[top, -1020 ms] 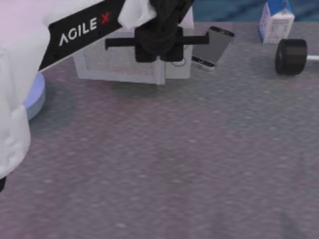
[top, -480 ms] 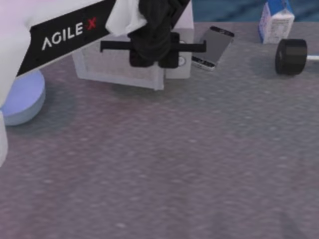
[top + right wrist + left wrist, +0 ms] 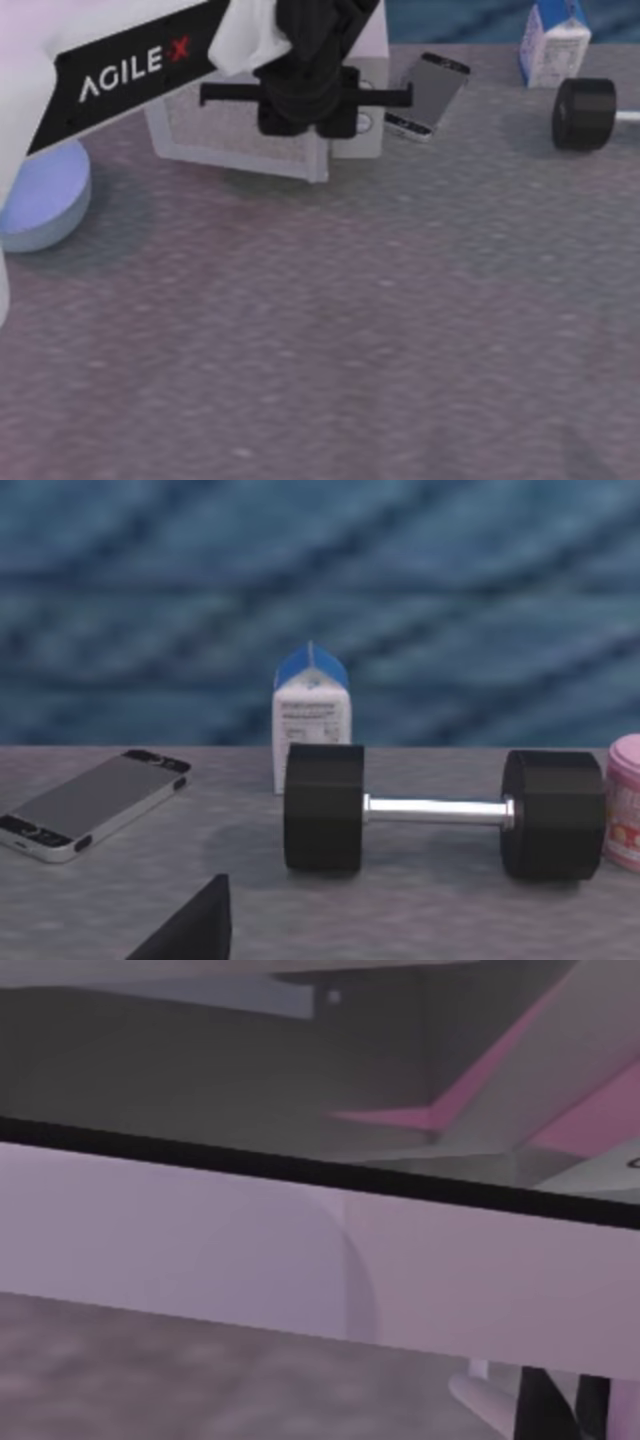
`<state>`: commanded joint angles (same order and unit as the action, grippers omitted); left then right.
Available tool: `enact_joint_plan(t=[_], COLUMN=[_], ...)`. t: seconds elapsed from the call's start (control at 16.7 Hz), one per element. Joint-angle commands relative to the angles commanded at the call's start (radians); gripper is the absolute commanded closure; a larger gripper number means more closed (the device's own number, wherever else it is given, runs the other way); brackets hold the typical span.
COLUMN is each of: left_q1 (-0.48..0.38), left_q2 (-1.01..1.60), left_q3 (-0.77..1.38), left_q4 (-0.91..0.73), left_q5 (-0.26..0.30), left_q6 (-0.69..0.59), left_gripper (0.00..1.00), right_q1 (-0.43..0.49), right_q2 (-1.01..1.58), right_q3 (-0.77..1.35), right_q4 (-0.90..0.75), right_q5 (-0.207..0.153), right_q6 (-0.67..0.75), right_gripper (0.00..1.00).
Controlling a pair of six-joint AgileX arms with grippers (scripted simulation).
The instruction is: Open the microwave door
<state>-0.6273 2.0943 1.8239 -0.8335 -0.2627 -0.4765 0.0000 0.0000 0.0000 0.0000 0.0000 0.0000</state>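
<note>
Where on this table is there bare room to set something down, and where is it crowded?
The whole near stretch of table is bare. The far edge is crowded: microwave under the left pincer, then smartphone, milk carton and dumbbell. A blue disc sits far left.

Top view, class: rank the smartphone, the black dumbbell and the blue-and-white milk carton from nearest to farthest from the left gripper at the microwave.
1. The silver-edged smartphone, lying just right of the left gripper beside the white microwave.
2. The blue-and-white milk carton, far right, at the table's back edge.
3. The black dumbbell, far right, in front of the carton; these two are nearly level, hardly separable.
</note>
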Motion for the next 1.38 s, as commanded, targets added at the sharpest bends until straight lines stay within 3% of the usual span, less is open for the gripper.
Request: enact_joint_plan(t=[1.38], left_q1=[0.000], left_q2=[-0.032], left_q3=[-0.050], left_q4=[0.027], left_q5=[0.020], left_q6=[0.034], left_gripper=[1.00], right_q1=[0.000], right_q2=[0.000], right_q3=[0.000], right_q4=[0.000], right_q5=[0.000], right_q6=[0.000], right_gripper=[0.00])
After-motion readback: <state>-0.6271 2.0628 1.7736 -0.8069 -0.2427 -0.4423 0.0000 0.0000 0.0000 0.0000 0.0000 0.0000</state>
